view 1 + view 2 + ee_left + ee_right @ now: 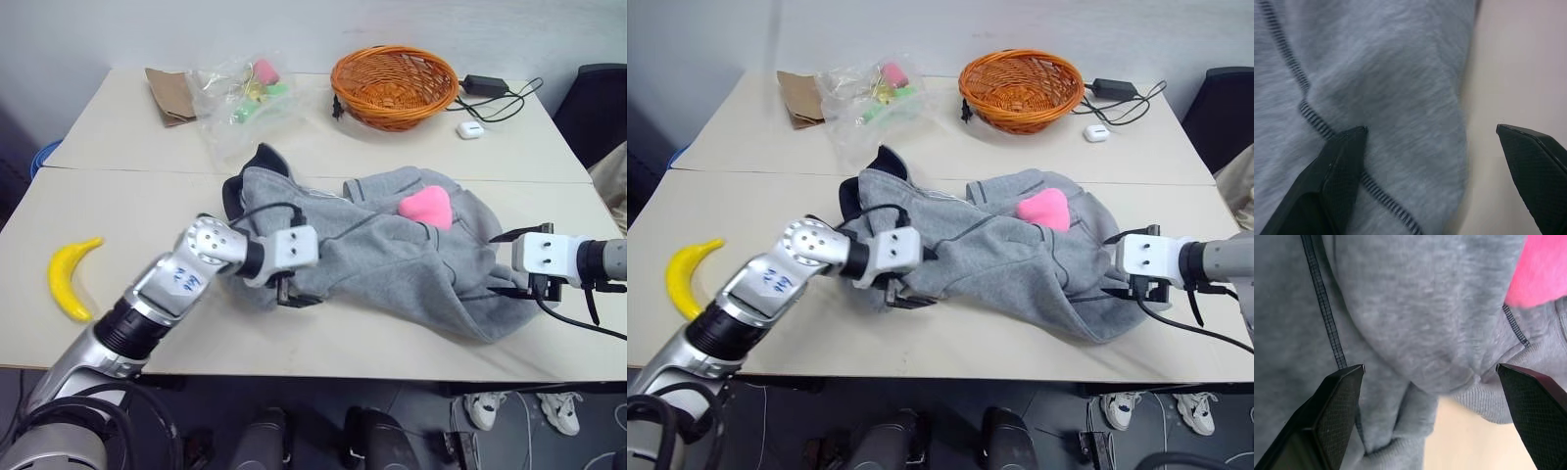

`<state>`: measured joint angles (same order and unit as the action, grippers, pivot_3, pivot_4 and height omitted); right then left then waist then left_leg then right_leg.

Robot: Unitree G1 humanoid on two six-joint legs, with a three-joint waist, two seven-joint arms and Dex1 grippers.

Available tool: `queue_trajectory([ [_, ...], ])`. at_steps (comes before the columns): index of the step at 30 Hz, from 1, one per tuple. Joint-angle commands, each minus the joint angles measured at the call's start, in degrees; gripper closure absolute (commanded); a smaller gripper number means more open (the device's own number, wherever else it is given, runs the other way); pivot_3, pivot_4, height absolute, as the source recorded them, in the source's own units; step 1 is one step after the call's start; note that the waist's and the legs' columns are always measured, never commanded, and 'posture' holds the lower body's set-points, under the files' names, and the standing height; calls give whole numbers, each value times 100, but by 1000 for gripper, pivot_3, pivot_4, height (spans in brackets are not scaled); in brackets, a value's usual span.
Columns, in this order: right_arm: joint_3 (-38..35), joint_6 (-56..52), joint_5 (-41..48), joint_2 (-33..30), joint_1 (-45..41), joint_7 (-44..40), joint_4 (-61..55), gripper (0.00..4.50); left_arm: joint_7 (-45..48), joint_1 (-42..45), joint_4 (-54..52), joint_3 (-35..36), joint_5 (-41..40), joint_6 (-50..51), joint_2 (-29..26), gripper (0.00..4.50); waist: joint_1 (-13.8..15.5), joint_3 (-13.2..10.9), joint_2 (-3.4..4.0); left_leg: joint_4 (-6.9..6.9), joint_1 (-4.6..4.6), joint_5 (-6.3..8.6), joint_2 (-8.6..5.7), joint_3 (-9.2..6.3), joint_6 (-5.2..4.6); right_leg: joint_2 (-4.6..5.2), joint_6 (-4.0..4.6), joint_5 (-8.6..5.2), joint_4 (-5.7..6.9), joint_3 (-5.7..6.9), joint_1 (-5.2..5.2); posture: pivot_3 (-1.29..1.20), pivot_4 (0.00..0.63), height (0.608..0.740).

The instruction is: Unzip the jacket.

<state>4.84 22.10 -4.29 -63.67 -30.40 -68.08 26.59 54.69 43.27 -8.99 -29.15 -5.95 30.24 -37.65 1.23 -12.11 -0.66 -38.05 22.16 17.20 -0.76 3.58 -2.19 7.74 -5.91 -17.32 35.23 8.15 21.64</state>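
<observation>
Head view: the jacket (392,250) lies crumpled mid-table (118,211), a pink plush toy (427,207) on top; left gripper (291,294) at its near-left edge, right gripper (517,279) at its right edge. Left wrist view: fingers (1334,171) spread wide over grey fleece, holding nothing; right wrist view: fingers (1332,404) likewise wide apart and empty above the fabric.

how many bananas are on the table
1: a yellow banana lies on the near table's left side, apart from the grey jacket. Others could be hidden under the jacket.
</observation>
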Motion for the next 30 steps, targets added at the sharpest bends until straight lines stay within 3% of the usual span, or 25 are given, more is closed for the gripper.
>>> queue_trajectory([
  [1, 303, 847, -579, 111, -493, 291, 571, 0, -54, 26, -72, -128, 401, -62, 124, 35, 2, 0, 0, -3, 0, 0, 0, 0, 0, 1, 1, 0, 4, -1, 0, 0, 150, 740],
  [5, 670, 1413, -1096, 425, -1053, 665, 1271, 0, -22, -63, -99, -111, 574, 5, 237, 964, 1, 0, 1, -12, -1, 0, 0, -1, -1, 1, 2, 1, 10, -2, -1, 0, 150, 740],
  [7, 821, 1670, -1296, 552, -1277, 832, 1627, 389, -17, -78, -143, -57, 608, 91, 269, 1588, 0, -1, 1, -12, -1, 0, 0, -2, -1, 1, 2, 1, 11, -3, -1, 0, 150, 740],
  [16, 1052, 2254, -1511, 352, -1676, 711, 2484, 3492, 144, -562, -406, 148, 716, 106, -88, 4500, -5, 0, 2, -16, -2, -1, 0, -5, -2, 2, 5, 3, 12, -3, -4, 0, 150, 740],
  [19, 928, 2157, -1077, 184, -1420, 130, 2151, 4490, 348, -867, -534, 298, 672, -21, -458, 4500, -6, 0, 3, -15, -2, -1, 2, -6, -2, 2, 5, 3, 12, -2, -4, 0, 150, 740],
  [22, 765, 1699, -365, -127, -824, -605, 1288, 4490, 647, -1206, -621, 475, 608, -301, -932, 4500, -4, 0, 4, -11, -3, 0, 6, -9, -1, 1, 6, 2, 7, 0, -4, 0, 150, 740],
  [25, 412, 495, 858, -762, 539, -1384, -502, 4490, 1054, -1547, -582, 709, 542, -804, -1508, 4500, 20, 4, 19, -11, -2, 3, 14, -12, 2, 5, 9, 1, 3, 1, -5, 0, 150, 740],
  [27, -145, -486, 1762, -1190, 1878, -1477, -2029, 4490, 1306, -1672, -438, 829, 551, -1194, -1861, 4500, 26, 5, 30, -16, -5, 8, 23, -14, 8, 13, 16, -1, 4, 0, -9, 0, 150, 740],
  [30, -1162, -1465, 2341, -1223, 3492, -1165, -3596, 4490, 1517, -1743, -172, 969, 582, -1622, -2150, 4500, 34, 9, 35, -15, -9, 13, 34, -20, 13, 12, 28, -2, 2, 10, -16, 0, 150, 740],
])
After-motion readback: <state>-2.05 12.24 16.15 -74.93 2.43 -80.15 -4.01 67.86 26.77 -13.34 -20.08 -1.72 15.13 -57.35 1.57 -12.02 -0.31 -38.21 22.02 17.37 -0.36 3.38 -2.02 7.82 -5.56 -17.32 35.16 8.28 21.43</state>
